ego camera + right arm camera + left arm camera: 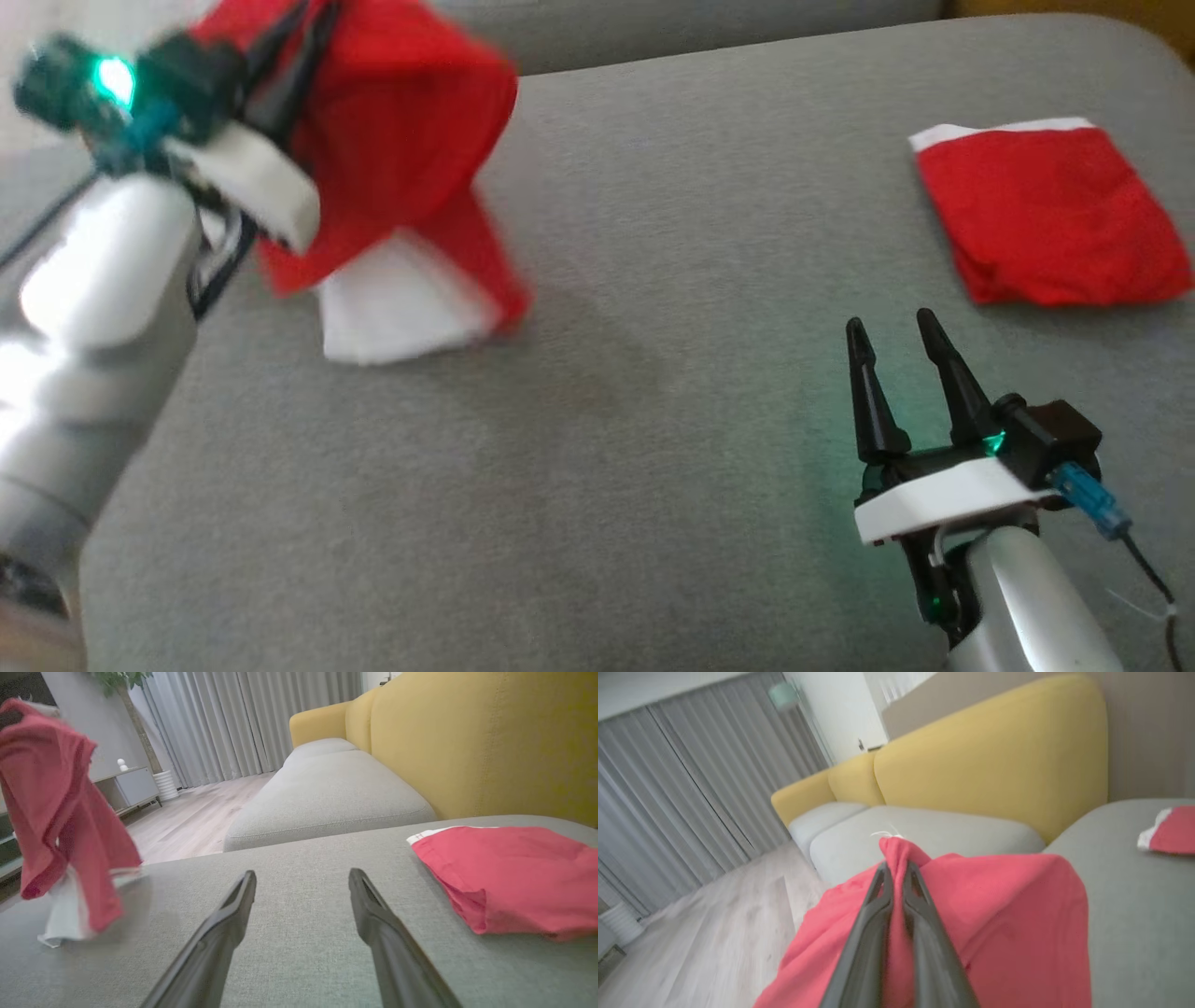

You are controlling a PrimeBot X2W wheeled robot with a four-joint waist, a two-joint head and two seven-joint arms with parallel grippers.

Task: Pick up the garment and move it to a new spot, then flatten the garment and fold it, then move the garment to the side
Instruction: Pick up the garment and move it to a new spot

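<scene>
Left gripper (896, 872): my two fingers are pressed nearly together, pinching a bunched ridge of the garment (1008, 914). A small peak of red cloth stands up past the tips.

Location: the garment (401, 140) hangs from that pinch at the far left of the grey cushion (597, 448). Its white hem (392, 308) is lowest and appears to brush the cushion. Blur prevents confirming contact.

Right gripper (890, 324): fingers spread wide, holding nothing, low over the cushion near its right side.

Handling assessment: thin, soft and light cloth. It drapes in loose folds and has no stiffness of its own. It looks neither fragile nor slippery, but a single pinch gathers it into a bundle. In my judgement, flattening calls for two holds at opposite corners or along the hem edge, not mid-panel.

View comparison: the left wrist view supplies the grip itself, namely how much cloth sits between my fingers. The head view supplies the overall drape and the open cushion area between my two grippers. The right wrist view gives the garment (56, 812) in side profile, hem at the bottom, and the gap between my right fingers (229, 924).

Also present: a second red piece (1046, 224), folded flat at the cushion's right, well apart from the held one.
</scene>
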